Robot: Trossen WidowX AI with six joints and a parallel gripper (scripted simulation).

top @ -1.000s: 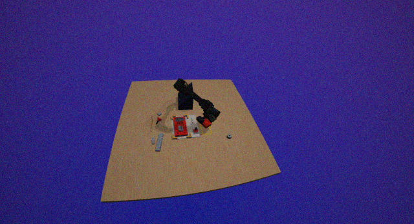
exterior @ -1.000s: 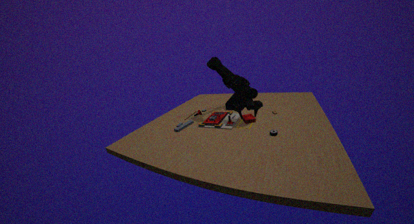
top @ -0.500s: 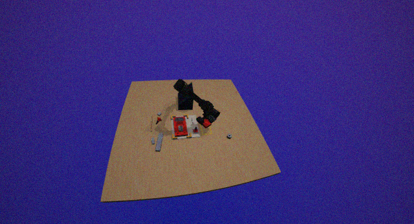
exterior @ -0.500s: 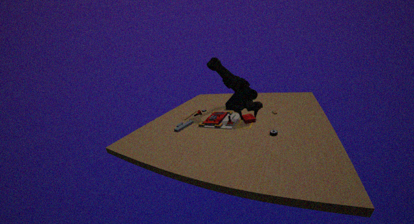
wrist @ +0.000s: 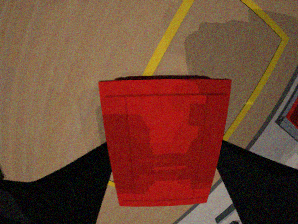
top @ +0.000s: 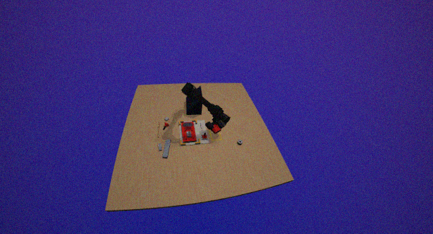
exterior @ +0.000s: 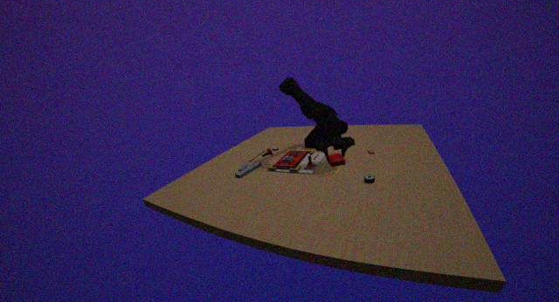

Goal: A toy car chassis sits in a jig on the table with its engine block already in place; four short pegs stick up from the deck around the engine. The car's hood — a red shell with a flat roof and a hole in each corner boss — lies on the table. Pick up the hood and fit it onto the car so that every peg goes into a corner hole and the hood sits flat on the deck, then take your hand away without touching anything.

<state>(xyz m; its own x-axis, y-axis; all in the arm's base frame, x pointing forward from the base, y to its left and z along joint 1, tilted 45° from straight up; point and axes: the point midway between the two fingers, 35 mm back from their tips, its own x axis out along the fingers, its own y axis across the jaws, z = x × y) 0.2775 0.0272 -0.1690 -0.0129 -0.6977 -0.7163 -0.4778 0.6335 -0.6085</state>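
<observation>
The red hood [top: 216, 128] [exterior: 336, 160] [wrist: 165, 120] is between the gripper's black fingers, roof towards the wrist camera. My gripper [top: 215, 126] [exterior: 335, 158] [wrist: 162, 145] is shut on the hood, one finger at each side. Whether the hood touches the table is hard to tell. The red chassis [top: 184, 136] [exterior: 299, 154] sits in the jig left of the gripper in the top and exterior views, with the grey engine block [top: 189, 134] [exterior: 288, 159] on its deck. The pegs are too small to make out, and the hood's corner holes do not show.
A white plate [top: 201, 123] [wrist: 263, 150] adjoins the chassis and bears a small dark upright part [top: 204, 135] [exterior: 310, 161]. A yellow outline [wrist: 168, 37] lies by the hood. A black wheel [top: 239, 142] [exterior: 369, 179] lies right; a grey bar [top: 166, 149] [exterior: 248, 169] and red part [top: 166, 124] lie left.
</observation>
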